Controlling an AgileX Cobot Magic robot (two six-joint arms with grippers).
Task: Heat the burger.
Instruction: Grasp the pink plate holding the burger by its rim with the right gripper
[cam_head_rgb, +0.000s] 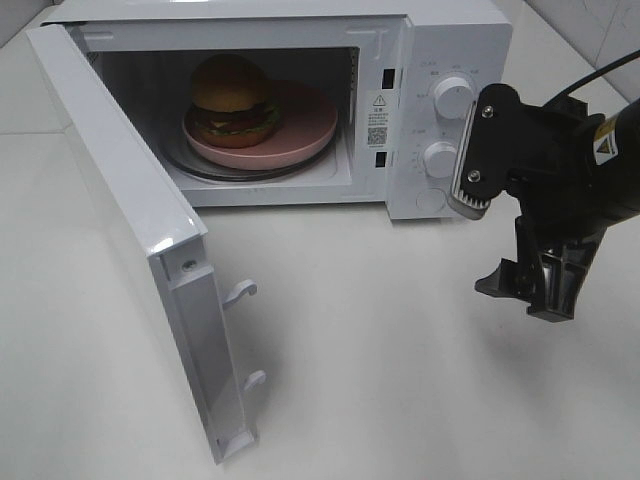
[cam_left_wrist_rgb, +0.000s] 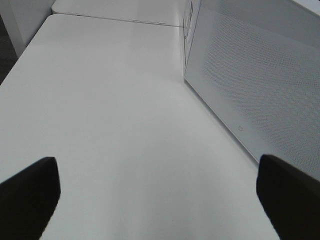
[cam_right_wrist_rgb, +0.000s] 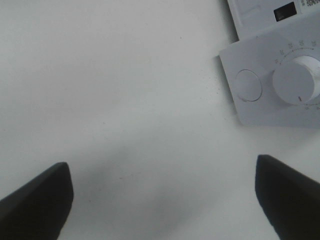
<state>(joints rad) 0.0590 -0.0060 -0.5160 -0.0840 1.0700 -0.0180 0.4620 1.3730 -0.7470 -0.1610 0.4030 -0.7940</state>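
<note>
The burger (cam_head_rgb: 233, 98) stands upright on a pink plate (cam_head_rgb: 305, 125) inside the white microwave (cam_head_rgb: 450, 40), whose door (cam_head_rgb: 120, 190) is swung wide open toward the front left. My right gripper (cam_head_rgb: 528, 290) hangs open and empty over the table, just right of the control panel. In the right wrist view the right gripper (cam_right_wrist_rgb: 162, 200) has its dark fingers (cam_right_wrist_rgb: 35, 200) far apart, with nothing between them. In the left wrist view my left gripper (cam_left_wrist_rgb: 160, 200) is open and empty beside the door's perforated outer face (cam_left_wrist_rgb: 260, 85). It does not show in the exterior high view.
Two white knobs (cam_head_rgb: 452, 98) (cam_head_rgb: 440, 158) sit on the control panel; the lower knob (cam_right_wrist_rgb: 297, 80) and a round button (cam_right_wrist_rgb: 248, 85) show in the right wrist view. Two latch hooks (cam_head_rgb: 240, 290) stick out of the door's edge. White table (cam_head_rgb: 400, 380) all around.
</note>
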